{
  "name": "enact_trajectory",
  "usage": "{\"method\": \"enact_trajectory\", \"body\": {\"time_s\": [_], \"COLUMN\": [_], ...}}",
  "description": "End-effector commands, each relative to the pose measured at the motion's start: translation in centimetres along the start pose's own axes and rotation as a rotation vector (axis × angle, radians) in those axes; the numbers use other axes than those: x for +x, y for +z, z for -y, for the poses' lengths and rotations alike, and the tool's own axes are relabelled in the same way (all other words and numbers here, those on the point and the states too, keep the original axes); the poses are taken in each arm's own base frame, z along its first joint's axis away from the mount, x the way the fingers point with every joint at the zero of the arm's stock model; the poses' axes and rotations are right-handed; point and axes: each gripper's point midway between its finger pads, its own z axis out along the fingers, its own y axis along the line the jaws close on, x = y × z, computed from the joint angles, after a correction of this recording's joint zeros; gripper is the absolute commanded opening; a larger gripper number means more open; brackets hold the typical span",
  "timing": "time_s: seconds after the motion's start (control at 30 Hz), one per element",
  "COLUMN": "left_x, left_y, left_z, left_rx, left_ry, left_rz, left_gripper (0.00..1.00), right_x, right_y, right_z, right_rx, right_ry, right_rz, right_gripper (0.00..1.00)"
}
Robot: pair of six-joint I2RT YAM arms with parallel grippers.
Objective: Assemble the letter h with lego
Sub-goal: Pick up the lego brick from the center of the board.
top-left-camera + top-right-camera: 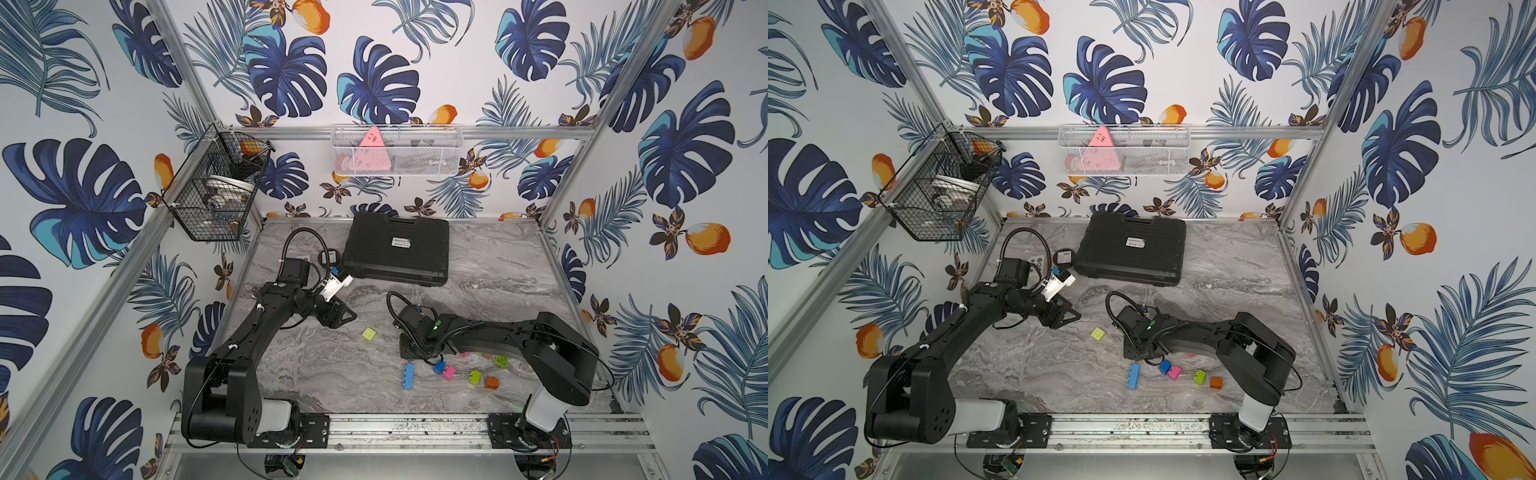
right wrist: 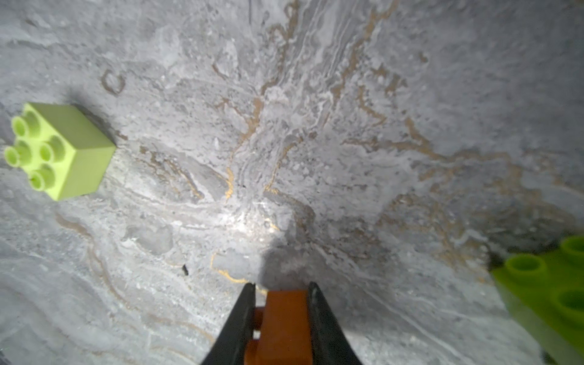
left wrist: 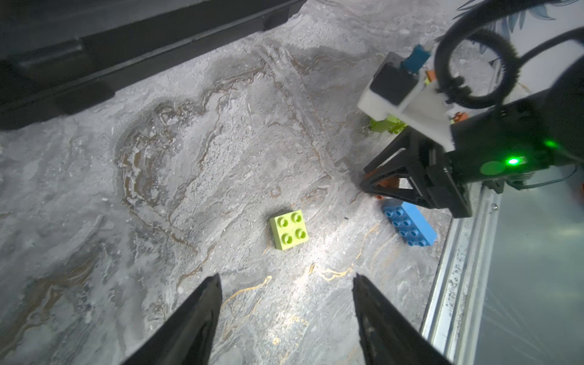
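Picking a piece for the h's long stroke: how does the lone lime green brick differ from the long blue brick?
The lime green brick is square with four studs; the blue brick is long, with eight studs in two rows. The lime green brick sits alone on open table; the blue brick lies near the right gripper. Both rest studs up, and neither is held.

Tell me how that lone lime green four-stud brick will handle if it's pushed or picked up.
The lime green square four-stud plastic brick looks rigid, so it should keep its shape when gripped. It sits flat, studs up, on the marbled tabletop, so a push should slide it rather than roll it.
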Motion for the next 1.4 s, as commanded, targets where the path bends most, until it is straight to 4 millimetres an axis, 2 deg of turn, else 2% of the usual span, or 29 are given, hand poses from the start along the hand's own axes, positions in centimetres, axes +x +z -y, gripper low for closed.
{"method": "enact_trajectory", "body": {"time_s": [0.0,0.17,0.37,0.47,0.6,0.73,0.83,0.9,1.03,1.13,1.37], "left_x": [-1.8,-4.1,-4.9,-4.4,-3.1,-2.1,-2.1,-1.8,-0.7,-0.4,-0.6], "left_y": [-1.4,-3.2,-4.6,-3.4,-1.6,0.8,1.7,2.0,2.5,2.8,2.9], "left_z": [2.6,5.9,9.6,10.3,10.7,9.5,9.2,9.6,10.3,10.1,10.1], "left_rx": [0.107,0.241,0.38,0.388,0.39,0.311,0.287,0.303,0.328,0.315,0.298], "left_ry": [0.079,0.236,0.434,0.455,0.482,0.499,0.503,0.51,0.552,0.562,0.579], "left_rz": [0.051,0.167,0.25,0.2,0.139,0.055,0.048,0.043,0.014,-0.003,-0.016], "left_gripper": [0.71,0.71,0.78,0.79,0.79,0.8,0.77,0.73,0.6,0.56,0.23], "right_x": [-1.6,-4.3,-5.7,-6.0,-6.2,-6.2,-6.3,-6.3,-6.3,-6.3,-6.4], "right_y": [-1.9,-6.4,-9.9,-10.7,-10.7,-10.5,-10.5,-10.5,-10.5,-10.6,-10.7], "right_z": [-2.3,-6.3,-10.5,-11.7,-12.7,-13.3,-13.4,-13.4,-13.5,-13.5,-13.7], "right_rx": [-0.149,-0.445,-0.704,-0.77,-0.845,-0.882,-0.882,-0.882,-0.885,-0.884,-0.885], "right_ry": [0.057,0.128,0.174,0.198,0.246,0.273,0.276,0.279,0.287,0.292,0.293], "right_rz": [0.021,0.023,-0.038,-0.055,-0.081,-0.102,-0.109,-0.111,-0.121,-0.122,-0.125], "right_gripper": [0.27,0.28,0.29,0.29,0.29,0.29,0.29,0.29,0.29,0.29,0.29]}}
